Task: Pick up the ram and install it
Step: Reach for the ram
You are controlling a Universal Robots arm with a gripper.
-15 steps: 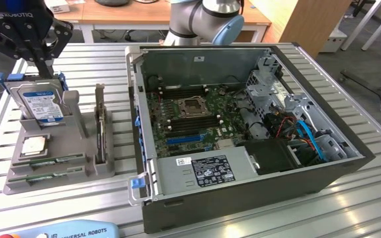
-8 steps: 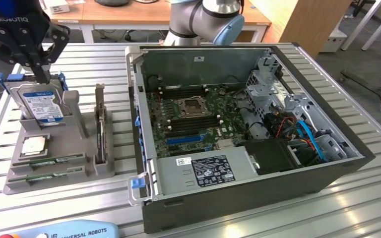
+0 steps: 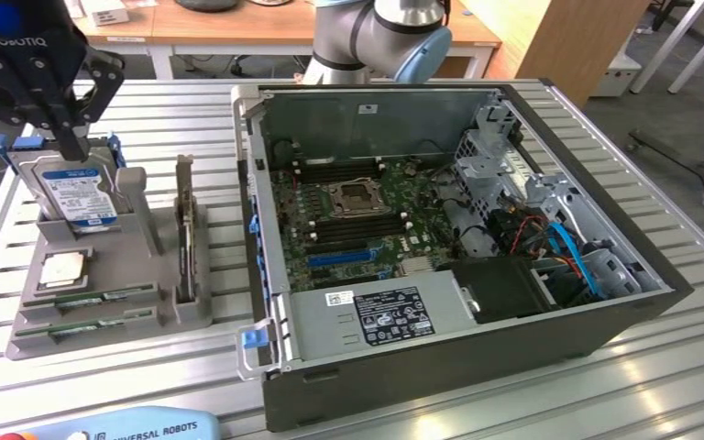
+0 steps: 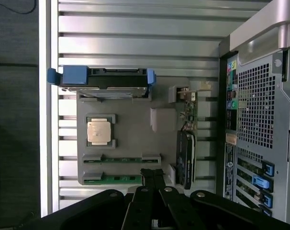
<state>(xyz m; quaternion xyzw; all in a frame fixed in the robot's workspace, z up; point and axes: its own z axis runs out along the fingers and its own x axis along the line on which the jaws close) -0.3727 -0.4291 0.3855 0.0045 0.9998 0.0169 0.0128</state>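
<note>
The gripper (image 3: 73, 148) is hanging well above the grey tray (image 3: 34, 344), over its middle, nearer the ram than the hard drive (image 3: 80, 194) standing on edge. Its fingers are pressed together and are holding nothing.

The ram (image 4: 117, 179) is sitting at one end of the tray, past the processor chip (image 4: 99, 130) when counted from the hard drive. It is there as two green sticks lying side by side in their slots. Their long axis is running across the tray, parallel to the hard drive's broad face. It is square to the expansion card (image 4: 187, 158), which is standing along the tray's side nearest the computer case (image 3: 450, 229). Judged from this, the ram is lying a little way from the gripper along the tray's length, and lower.

The exterior view is giving the height gap between gripper and tray, and the open case with its board. The wrist view is looking down on the tray and laying out the sticks' full length. There the seam between the fingers is running square to the sticks, near their end by the expansion card, though height cannot be read from it.
</note>
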